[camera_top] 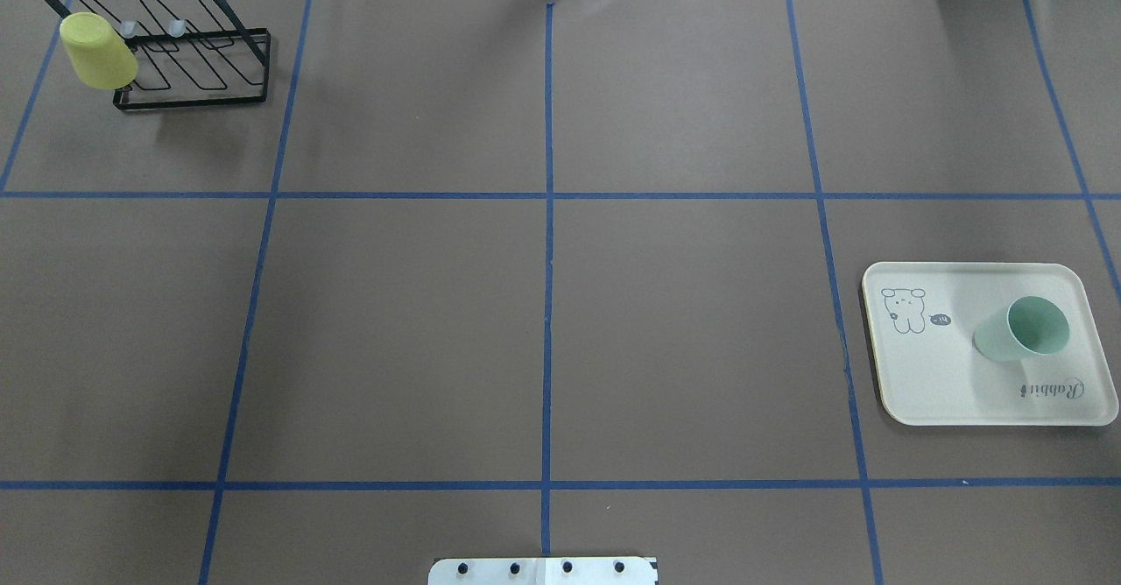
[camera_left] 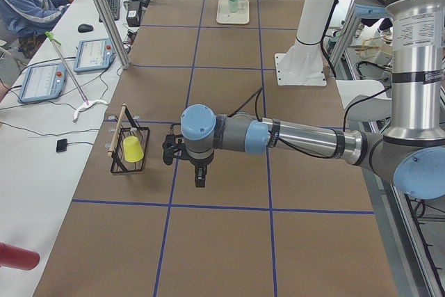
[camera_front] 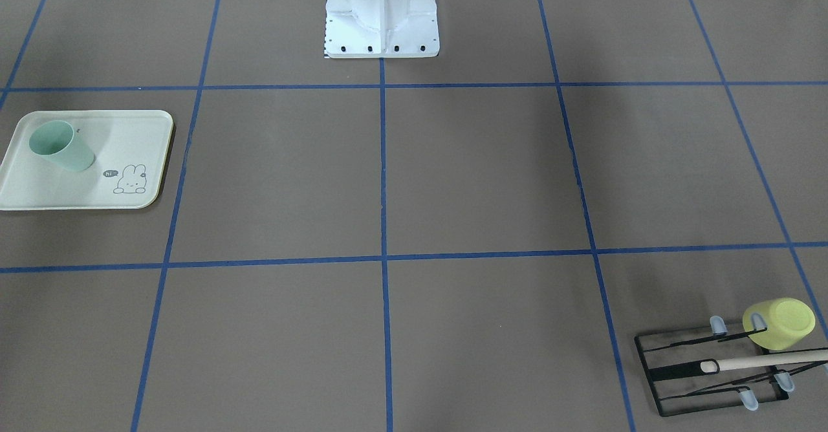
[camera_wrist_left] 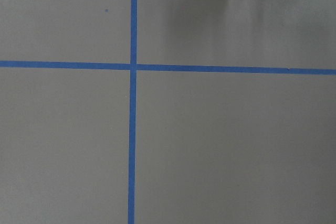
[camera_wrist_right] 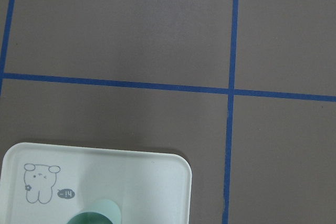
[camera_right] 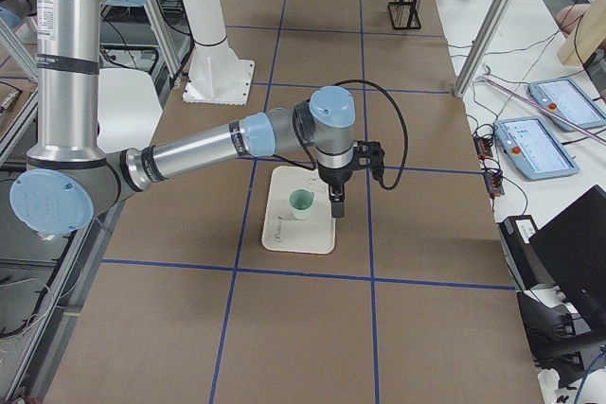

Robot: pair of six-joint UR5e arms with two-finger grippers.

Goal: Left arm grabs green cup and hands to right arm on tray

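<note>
The green cup (camera_top: 1020, 331) stands upright on the cream tray (camera_top: 946, 384) at the table's right side, mouth up and nothing gripping it. It also shows in the front view, cup (camera_front: 61, 147) on tray (camera_front: 84, 193). The right gripper (camera_right: 337, 205) hangs just beside the cup (camera_right: 301, 203), over the tray (camera_right: 298, 238); I cannot tell if it is open. The left gripper (camera_left: 200, 177) hovers over bare table near the black rack (camera_left: 128, 161), far from the cup (camera_left: 233, 3); whether it is open cannot be told. The right wrist view catches the cup's rim (camera_wrist_right: 94, 214) and the tray (camera_wrist_right: 131, 182).
A black wire rack (camera_top: 193, 59) with a wooden bar holds a yellow-green mug (camera_top: 96, 51) at the far left corner. The white robot base (camera_front: 381, 24) sits mid-edge. A person (camera_left: 28, 5) sits at a side bench with tablets and cables.
</note>
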